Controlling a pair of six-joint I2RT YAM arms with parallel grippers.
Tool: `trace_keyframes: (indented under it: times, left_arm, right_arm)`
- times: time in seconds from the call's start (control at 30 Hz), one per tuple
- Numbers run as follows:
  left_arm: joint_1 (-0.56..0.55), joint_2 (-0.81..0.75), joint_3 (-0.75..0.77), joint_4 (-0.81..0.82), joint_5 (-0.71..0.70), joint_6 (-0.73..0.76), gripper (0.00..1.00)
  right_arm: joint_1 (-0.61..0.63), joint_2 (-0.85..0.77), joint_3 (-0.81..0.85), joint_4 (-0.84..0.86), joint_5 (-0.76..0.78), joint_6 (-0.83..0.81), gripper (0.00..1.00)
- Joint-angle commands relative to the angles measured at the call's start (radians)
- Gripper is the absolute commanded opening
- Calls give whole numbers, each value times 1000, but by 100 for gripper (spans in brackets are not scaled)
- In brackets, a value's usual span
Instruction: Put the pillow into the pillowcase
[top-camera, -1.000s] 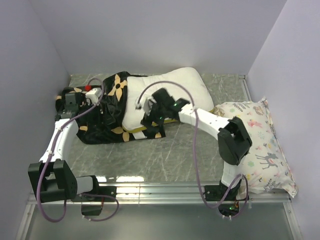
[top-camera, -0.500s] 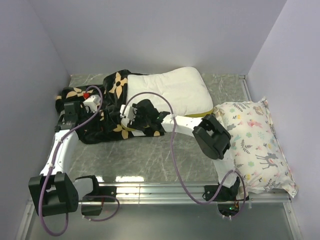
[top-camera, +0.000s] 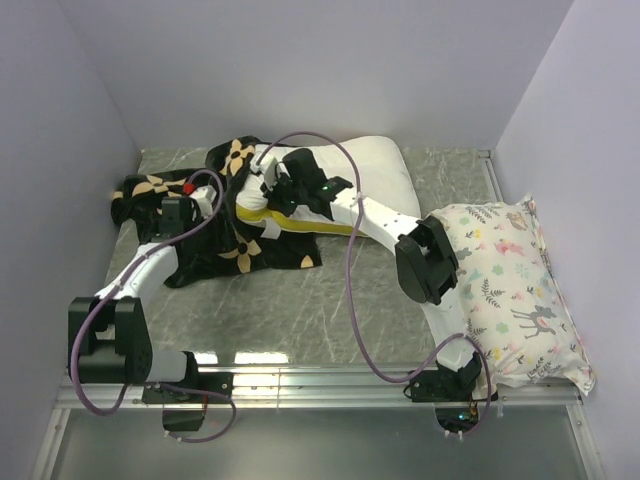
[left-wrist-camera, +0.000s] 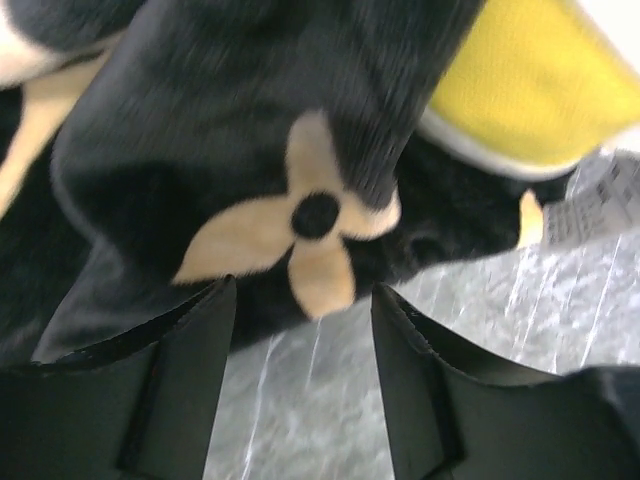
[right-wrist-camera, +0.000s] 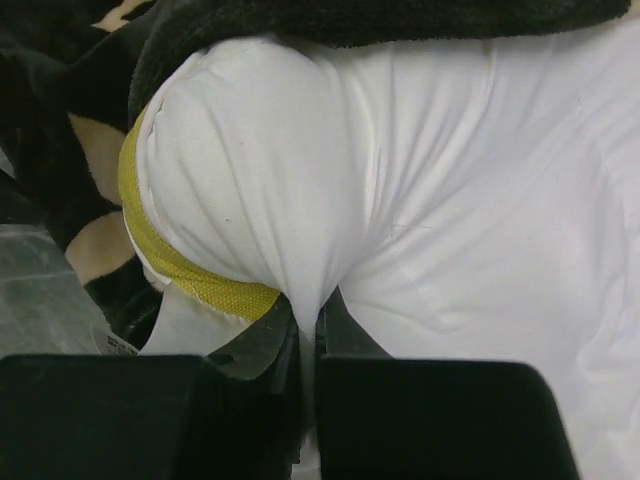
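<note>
Newly pinching a fold of the pillow (right-wrist-camera: 450, 180) in the right fingers (right-wrist-camera: 420, 420), wide until now, leaving the left fingers (left-wrist-camera: 180, 400) half-spread and empty just short of the pillowcase (left-wrist-camera: 250, 130), likely readying a push inside.

- pillowcase (left-wrist-camera: 200, 120): black plush cloth, matt, with a short soft nap and tan flower motifs.
- pillow (right-wrist-camera: 470, 200): smooth white cloth, matt and finely creased; its yellow band (right-wrist-camera: 190, 275) is a coarser, ribbed weave.
- table (top-camera: 330, 300): grey marbled top with a faint sheen.
- left gripper (left-wrist-camera: 302, 300): matt black plastic, slightly rough at the edges.
- deer-print pillow (top-camera: 515, 290): smooth printed cloth.
- rail (top-camera: 330, 385): brushed metal.
</note>
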Motion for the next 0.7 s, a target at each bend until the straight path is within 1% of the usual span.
trace_keyframes:
  times: [0.0,0.13,0.2,0.23,0.27,0.37,0.43,0.47,0.53,0.57,0.63,0.67]
  left_arm:
    - [-37,35,19,167,-82,-66,61]
    - [-46,95,41,251,-10,-132,62]
    - [-72,119,34,285,0,-148,66]
    - [-85,130,30,320,-25,-149,68]
    - [-108,156,27,331,-51,-149,72]
    - [-112,199,21,374,-119,-178,77]
    - [-119,246,45,378,-148,-174,74]
    - [-119,262,57,371,-183,-169,67]
    - [-119,296,106,342,-205,-145,55]
    - [-117,299,125,324,-207,-133,42]
    - [-116,277,174,251,-117,-76,20]
    - [-117,232,185,223,-63,-56,4]
  right_arm:
    - [-10,-9,42,-28,-58,86,0]
    - [-8,-6,38,-43,-72,100,0]
    - [-8,-4,35,-43,-69,106,0]
    - [-8,-3,33,-41,-69,108,0]
    - [-8,-3,32,-38,-67,111,0]
    - [-11,-7,27,-35,-66,118,0]
    - [-11,-17,13,-22,-64,127,0]
    - [-11,-18,10,-22,-66,131,0]
    - [-11,-18,10,-23,-72,140,0]
    - [-11,-17,9,-25,-76,143,0]
    - [-13,-14,12,-26,-84,158,0]
    - [-11,-11,16,-28,-102,169,0]
